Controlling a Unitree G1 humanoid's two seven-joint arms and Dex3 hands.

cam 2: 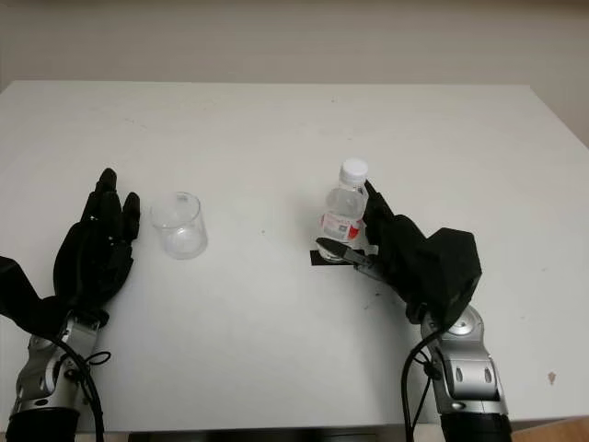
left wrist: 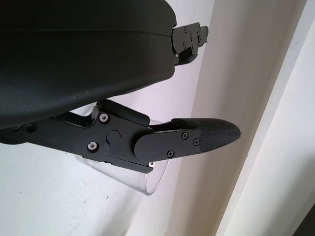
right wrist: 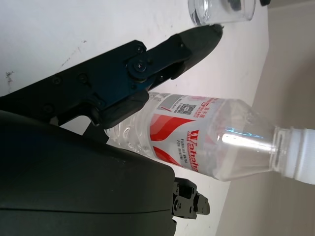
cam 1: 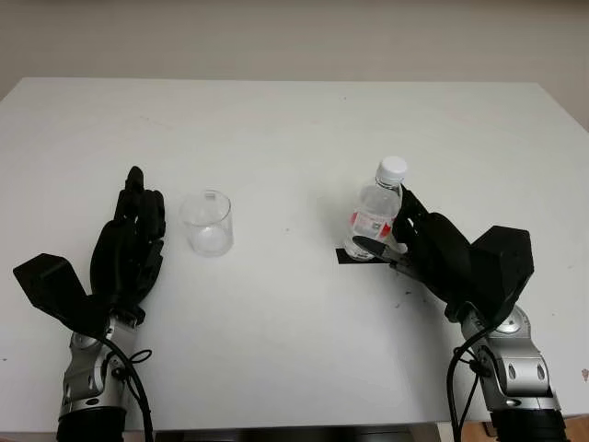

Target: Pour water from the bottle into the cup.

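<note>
A clear plastic water bottle (cam 1: 377, 210) with a white cap and red label stands upright on a small black marker (cam 1: 348, 257), right of the table's centre. My right hand (cam 1: 382, 224) is open around its lower part, the thumb crossing in front of the base and the fingers (cam 1: 410, 208) behind it; the wrist view shows the bottle (right wrist: 211, 137) lying close against the palm. An empty clear cup (cam 1: 207, 223) stands upright left of centre. My left hand (cam 1: 143, 203) is open just to the cup's left, a small gap away from it.
The white table (cam 1: 294, 120) runs back to a pale wall. Its right edge (cam 1: 563, 110) lies beyond the bottle, and its front edge is near my forearms. A few small dark specks lie near the right hand.
</note>
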